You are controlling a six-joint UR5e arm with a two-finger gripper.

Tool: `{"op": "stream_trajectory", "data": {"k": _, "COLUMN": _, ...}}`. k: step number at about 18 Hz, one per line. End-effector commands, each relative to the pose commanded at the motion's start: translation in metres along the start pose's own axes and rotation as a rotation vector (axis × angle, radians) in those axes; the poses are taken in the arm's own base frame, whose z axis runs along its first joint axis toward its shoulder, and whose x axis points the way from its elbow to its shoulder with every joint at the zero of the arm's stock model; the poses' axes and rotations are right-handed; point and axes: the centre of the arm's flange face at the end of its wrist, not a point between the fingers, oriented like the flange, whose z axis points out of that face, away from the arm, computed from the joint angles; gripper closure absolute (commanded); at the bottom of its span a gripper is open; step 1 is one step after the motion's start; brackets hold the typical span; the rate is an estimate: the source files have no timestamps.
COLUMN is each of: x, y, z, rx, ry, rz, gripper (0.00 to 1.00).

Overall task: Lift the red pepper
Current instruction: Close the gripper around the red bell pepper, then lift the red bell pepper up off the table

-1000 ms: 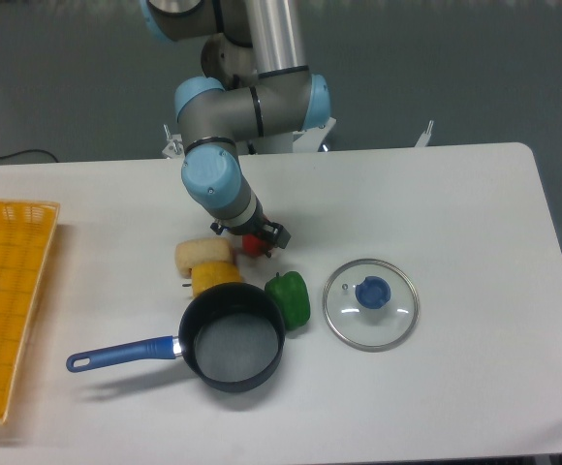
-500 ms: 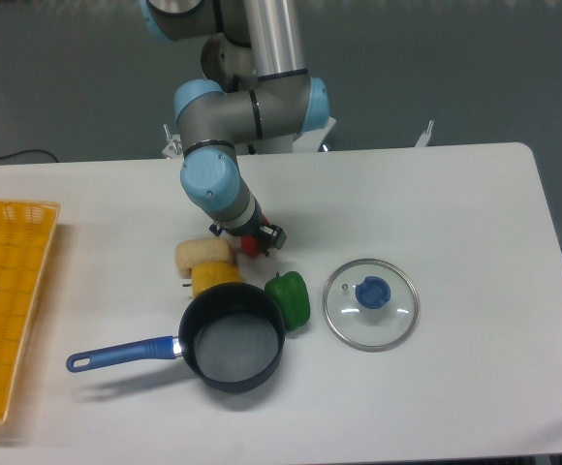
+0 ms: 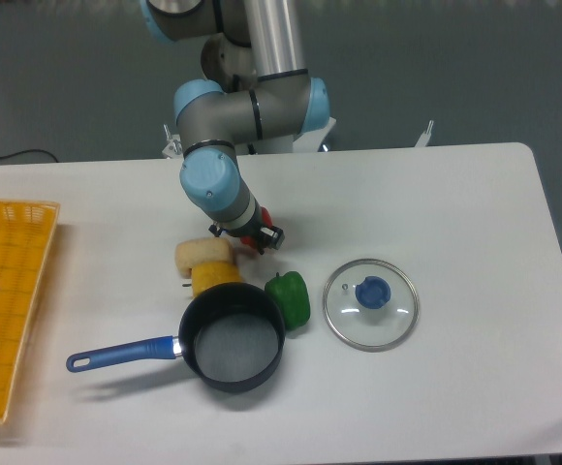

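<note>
The red pepper (image 3: 251, 242) shows only as small red patches between the dark fingers, most of it hidden under the wrist. My gripper (image 3: 255, 237) points down at the table's middle and is shut on the red pepper, just right of a pale yellow food piece (image 3: 203, 254). The arm's blue-capped wrist (image 3: 211, 184) covers the view from above. Whether the pepper still touches the table I cannot tell.
A green pepper (image 3: 288, 297) stands just below the gripper, against a black pot (image 3: 233, 335) with a blue handle (image 3: 121, 355). A yellow food piece (image 3: 215, 277) touches the pot's rim. A glass lid (image 3: 370, 303) lies to the right. A yellow basket (image 3: 5, 300) sits at the left edge.
The gripper has shifted slightly down, and the red pepper has stayed where it was. Everything else stays in place.
</note>
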Motion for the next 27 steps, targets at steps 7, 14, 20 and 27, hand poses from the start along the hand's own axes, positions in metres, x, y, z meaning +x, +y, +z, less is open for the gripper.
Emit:
{"op": "stream_trajectory", "data": {"k": 7, "x": -0.016, "y": -0.003, "z": -0.029, "rx": 0.021, "ry": -0.015, "rz": 0.062, "gripper": 0.49}}
{"op": "stream_trajectory", "data": {"k": 14, "x": -0.038, "y": -0.001, "z": -0.068, "rx": 0.042, "ry": -0.014, "rz": 0.075, "gripper": 0.49}}
{"op": "stream_trajectory", "data": {"k": 20, "x": -0.067, "y": 0.008, "z": -0.123, "rx": 0.226, "ry": 0.005, "rz": 0.076, "gripper": 0.49}}
{"op": "stream_trajectory", "data": {"k": 27, "x": -0.076, "y": -0.002, "z": -0.156, "rx": 0.294, "ry": -0.021, "rz": 0.081, "gripper": 0.49}}
